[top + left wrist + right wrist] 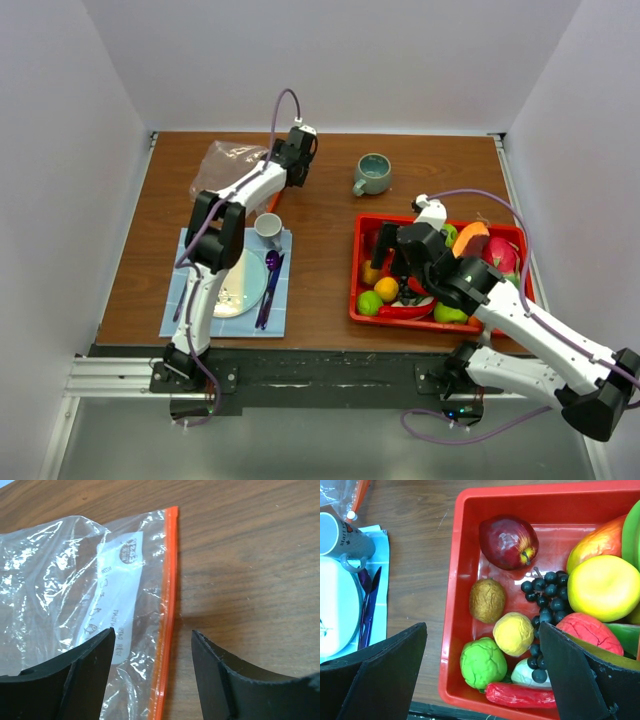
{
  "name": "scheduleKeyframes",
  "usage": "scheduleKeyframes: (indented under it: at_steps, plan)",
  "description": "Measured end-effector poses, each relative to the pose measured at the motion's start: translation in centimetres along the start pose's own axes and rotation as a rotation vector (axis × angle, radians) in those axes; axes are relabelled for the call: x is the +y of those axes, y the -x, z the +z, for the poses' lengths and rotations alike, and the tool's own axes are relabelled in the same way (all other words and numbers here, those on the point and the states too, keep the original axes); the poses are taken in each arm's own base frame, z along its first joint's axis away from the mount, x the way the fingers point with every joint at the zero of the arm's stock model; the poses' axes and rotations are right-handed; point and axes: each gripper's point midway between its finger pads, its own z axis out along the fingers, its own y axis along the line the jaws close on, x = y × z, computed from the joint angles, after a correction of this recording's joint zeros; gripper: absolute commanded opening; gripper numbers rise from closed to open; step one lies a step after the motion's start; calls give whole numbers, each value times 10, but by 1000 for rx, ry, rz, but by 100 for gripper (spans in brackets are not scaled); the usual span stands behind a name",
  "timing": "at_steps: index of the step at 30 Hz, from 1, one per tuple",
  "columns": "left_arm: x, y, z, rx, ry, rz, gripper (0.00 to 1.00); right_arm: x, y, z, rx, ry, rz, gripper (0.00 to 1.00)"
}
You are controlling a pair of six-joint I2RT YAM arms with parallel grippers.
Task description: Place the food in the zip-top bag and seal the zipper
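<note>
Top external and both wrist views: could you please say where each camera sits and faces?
Top external: above, behind the bases, facing down on the table; left arm and right arm show.
Left wrist: on its arm, facing down at bag and zipper; left fingers show.
Right wrist: facing down into the tray of food; right fingers show.
Shared: top and right wrist see the tray.

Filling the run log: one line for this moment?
left claw: open, straddling zipper of bag | right claw: open above tray | food: in tray
</note>
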Motion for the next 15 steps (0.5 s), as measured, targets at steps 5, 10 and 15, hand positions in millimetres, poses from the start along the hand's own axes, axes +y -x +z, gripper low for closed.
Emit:
scheduleKeyframes:
  at_steps: [5,10,15]
  plan:
    - [11,-2,10,1,9,-20,66,0,-4,3,8,0,-3,99]
    - [16,-15,21,26,-2,-27,66,0,-8,7,21,-9,-12,99]
    - [10,-26,28,43,-35,-24,66,1,-10,10,27,-14,-16,99]
